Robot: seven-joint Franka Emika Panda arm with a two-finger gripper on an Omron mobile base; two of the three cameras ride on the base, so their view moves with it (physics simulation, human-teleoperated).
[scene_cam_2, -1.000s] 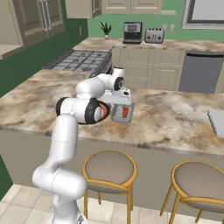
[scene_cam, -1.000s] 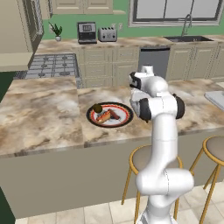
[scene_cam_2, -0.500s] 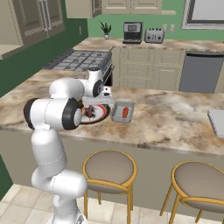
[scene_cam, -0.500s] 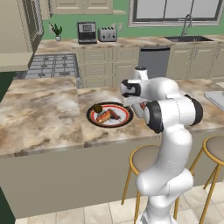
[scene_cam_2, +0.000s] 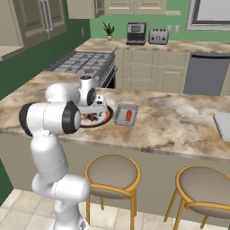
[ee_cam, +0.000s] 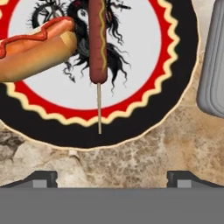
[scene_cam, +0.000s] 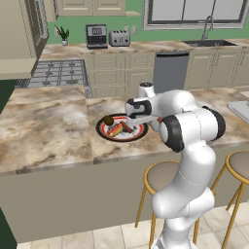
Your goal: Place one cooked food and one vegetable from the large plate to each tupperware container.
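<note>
Two cooked foods show on the plate in the hand view: a corn dog on a stick and a hot dog in a bun just to its left, apart from it. The corn dog lies straight ahead of the tool, its long axis running directly away from the tool, with the stick's bare end pointing back toward the tool and reaching over the plate's black rim. The tool's two tips stand wide apart and grasp nothing, spread to either side of that line, so the jaws would close across the stick rather than along it. The plate sits on the marble table near its front edge; in the right base view a tray lies just right of the plate, close beside it, with a reddish piece of food already inside, and its grey rim shows at the right edge of the hand view. A dark round item sits at the plate's far left in the left base view. The arm reaches low and leftward over the table, the hand turned down over the plate's near right side.
</note>
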